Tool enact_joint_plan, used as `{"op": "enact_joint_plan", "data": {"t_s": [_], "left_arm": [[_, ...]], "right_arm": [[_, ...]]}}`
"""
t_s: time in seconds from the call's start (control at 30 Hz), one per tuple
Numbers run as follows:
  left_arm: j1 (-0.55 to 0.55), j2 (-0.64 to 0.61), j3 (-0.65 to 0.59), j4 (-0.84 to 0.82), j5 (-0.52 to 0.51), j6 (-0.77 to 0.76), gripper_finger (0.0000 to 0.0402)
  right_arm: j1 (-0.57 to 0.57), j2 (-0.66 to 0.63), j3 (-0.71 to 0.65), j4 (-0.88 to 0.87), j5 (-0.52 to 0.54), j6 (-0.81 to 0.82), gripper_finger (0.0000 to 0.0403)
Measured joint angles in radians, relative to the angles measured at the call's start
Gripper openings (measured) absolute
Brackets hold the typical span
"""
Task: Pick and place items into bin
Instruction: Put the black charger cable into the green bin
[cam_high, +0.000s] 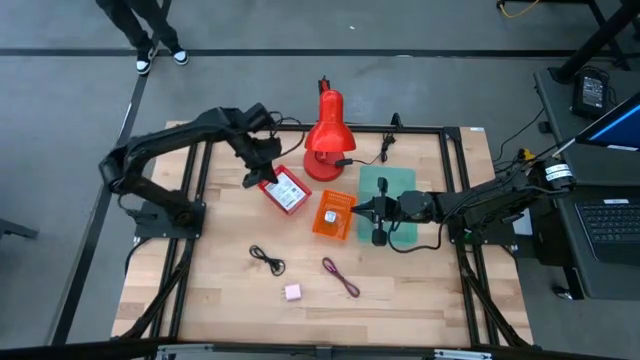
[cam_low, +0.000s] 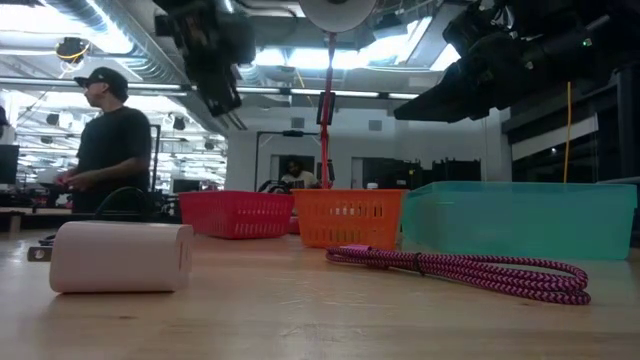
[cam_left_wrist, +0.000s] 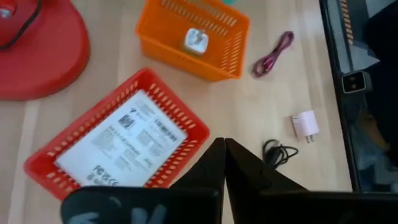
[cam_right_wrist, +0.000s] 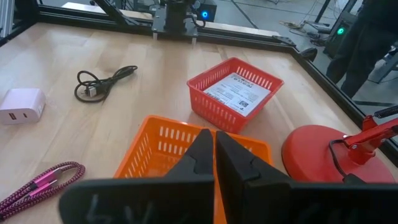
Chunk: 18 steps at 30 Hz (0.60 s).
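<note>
A red basket (cam_high: 285, 190) holds a white printed card (cam_left_wrist: 124, 140). My left gripper (cam_left_wrist: 222, 149) hangs shut above the basket's far-left side, holding nothing. An orange basket (cam_high: 333, 213) with a small white item (cam_left_wrist: 194, 40) inside stands beside a teal bin (cam_high: 390, 195). My right gripper (cam_right_wrist: 213, 143) is shut and empty over the orange basket's right edge (cam_high: 357, 210). On the bare wood lie a black cable (cam_high: 267, 259), a maroon cord loop (cam_high: 341, 276) and a pink cube (cam_high: 292, 291).
A red desk lamp (cam_high: 325, 140) stands on its round base at the far side, behind the baskets. A black frame rails the table's edges (cam_high: 195, 170). People stand in the room beyond the table (cam_low: 110, 140).
</note>
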<state>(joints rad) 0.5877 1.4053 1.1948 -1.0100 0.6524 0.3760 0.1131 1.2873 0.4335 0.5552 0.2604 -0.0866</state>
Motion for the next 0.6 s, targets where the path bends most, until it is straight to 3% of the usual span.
{"op": "enact_joint_plan", "data": {"t_s": [0.27,0.6], "left_arm": [[-0.215,-0.145,-0.084,0.019,-0.306,-0.285,0.0003],[-0.523,-0.182,-0.212,0.207,-0.415,-0.474,0.0003]], "right_arm": [[0.000,0.000,0.000,0.001,0.000,0.038,0.0002],[0.000,-0.001,0.000,0.002,0.000,0.059,0.0002]]}}
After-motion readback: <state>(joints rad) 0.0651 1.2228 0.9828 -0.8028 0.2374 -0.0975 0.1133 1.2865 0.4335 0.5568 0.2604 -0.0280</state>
